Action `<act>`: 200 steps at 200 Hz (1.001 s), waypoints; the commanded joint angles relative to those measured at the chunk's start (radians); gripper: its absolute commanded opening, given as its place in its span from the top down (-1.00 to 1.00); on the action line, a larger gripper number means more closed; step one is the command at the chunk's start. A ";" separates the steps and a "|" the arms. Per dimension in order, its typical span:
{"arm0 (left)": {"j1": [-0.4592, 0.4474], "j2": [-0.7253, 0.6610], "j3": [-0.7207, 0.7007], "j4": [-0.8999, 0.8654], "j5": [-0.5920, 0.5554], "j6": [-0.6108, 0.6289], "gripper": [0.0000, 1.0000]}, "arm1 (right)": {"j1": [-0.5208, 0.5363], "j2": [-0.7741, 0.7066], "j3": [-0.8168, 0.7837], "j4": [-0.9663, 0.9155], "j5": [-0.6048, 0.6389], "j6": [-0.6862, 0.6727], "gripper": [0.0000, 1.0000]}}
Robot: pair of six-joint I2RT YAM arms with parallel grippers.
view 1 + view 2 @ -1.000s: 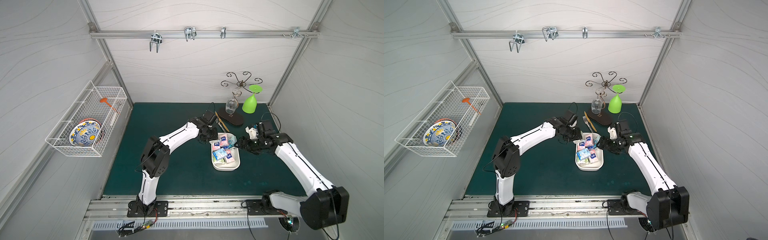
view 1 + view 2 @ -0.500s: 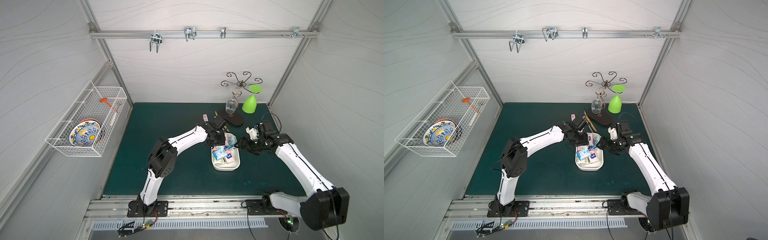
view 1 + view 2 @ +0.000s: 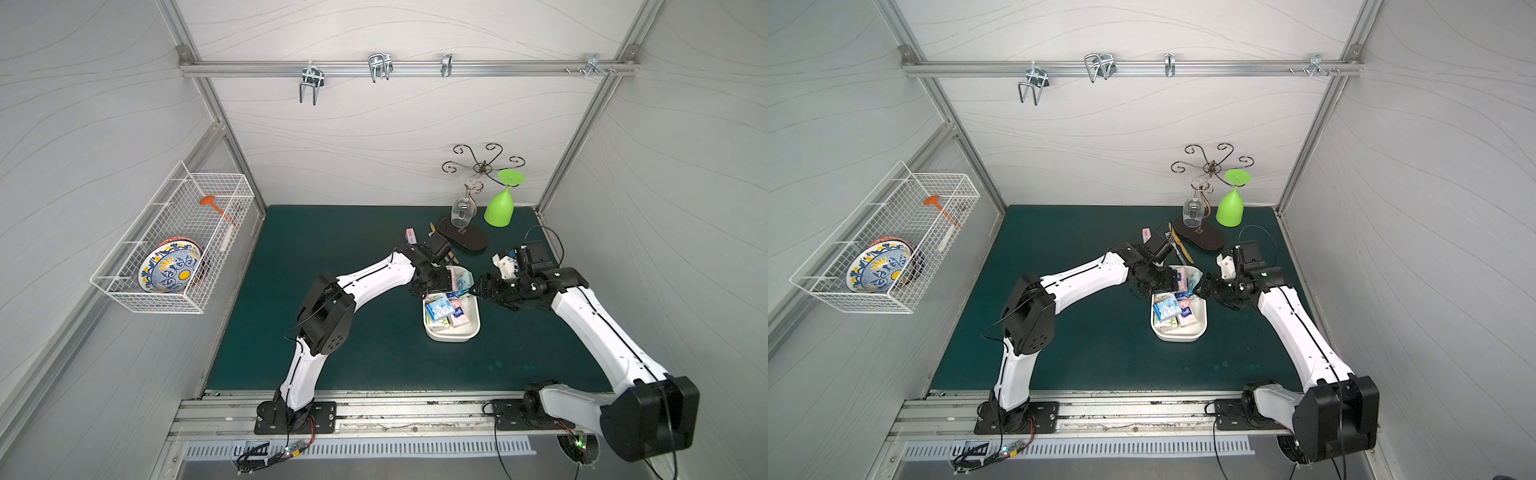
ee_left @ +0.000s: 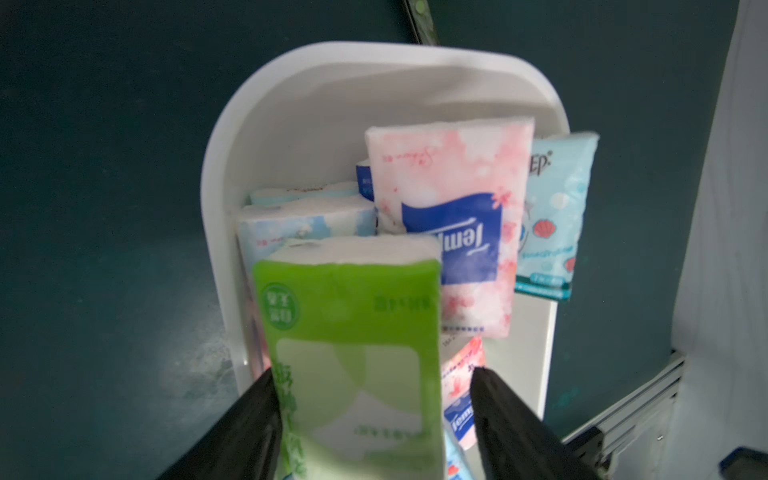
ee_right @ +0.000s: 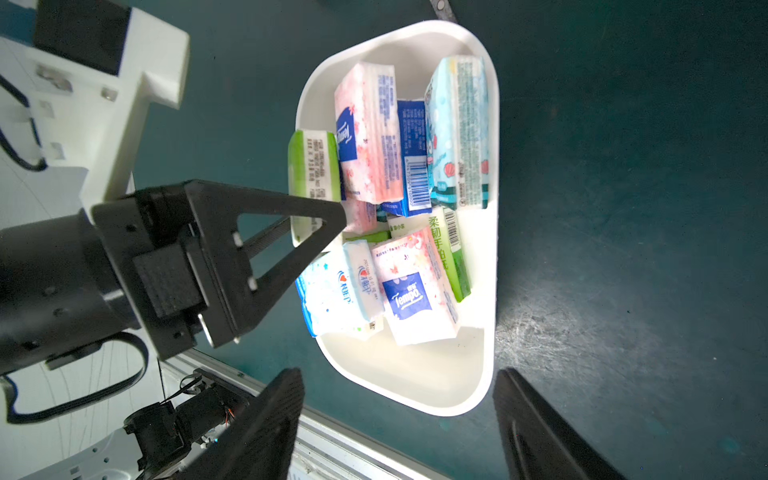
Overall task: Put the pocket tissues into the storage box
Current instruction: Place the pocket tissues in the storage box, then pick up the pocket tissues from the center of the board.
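Left gripper [image 4: 374,374]: we see its jaws standing apart around a light green pack [image 4: 349,332]. One finger touches the pack's edge and the other stands clear of it, so nothing is clamped.
Light green pack: it stands on its edge at the rim of the storage box [image 3: 453,337], on the side facing the left gripper. It is blurred in the left wrist view, and we cannot tell whether it rests on the packs below.
Right gripper [image 5: 398,376]: its jaws are wide apart with nothing between them. It hangs just beside the box's rim, across from the left gripper.
Storage box: white and shallow, it sits on the dark green mat [image 3: 332,291] between the two grippers.
Pocket tissues [image 3: 446,309]: we find most of them piled in the box (some flat, some leaning), among them a pink Tempo pack [image 5: 370,133] and a light blue pack [image 5: 457,124].
Stray pink pack [image 3: 410,235]: it lies on the mat outside the box, behind the left arm's wrist.
Back of the mat: a glass stand [image 3: 463,239] holds a green glass [image 3: 500,208].
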 commanded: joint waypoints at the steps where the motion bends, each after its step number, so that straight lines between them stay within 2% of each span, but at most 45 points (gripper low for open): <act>1: -0.004 0.004 0.060 -0.021 -0.015 0.023 -0.64 | -0.006 -0.009 0.005 -0.013 -0.012 0.009 -0.56; 24: -0.001 0.002 0.089 -0.041 -0.037 0.046 -0.68 | -0.006 -0.010 0.006 -0.017 -0.010 0.009 -0.56; 44: 0.007 -0.009 0.132 -0.059 -0.059 0.069 -0.98 | -0.006 -0.012 0.009 -0.017 -0.014 0.009 -0.56; 74: 0.058 -0.029 0.131 -0.057 -0.059 0.111 -0.99 | -0.006 -0.012 0.010 -0.017 -0.016 0.007 -0.56; 115: 0.182 -0.005 0.169 -0.086 -0.028 0.145 -0.99 | -0.006 -0.008 0.015 -0.014 -0.015 0.007 -0.56; 156: 0.282 0.038 0.178 -0.025 -0.006 0.164 -0.99 | -0.006 0.008 0.022 -0.009 -0.015 0.005 -0.56; 200: 0.327 0.200 0.360 -0.076 -0.064 0.202 -0.97 | -0.006 0.038 0.024 0.003 -0.014 0.001 -0.56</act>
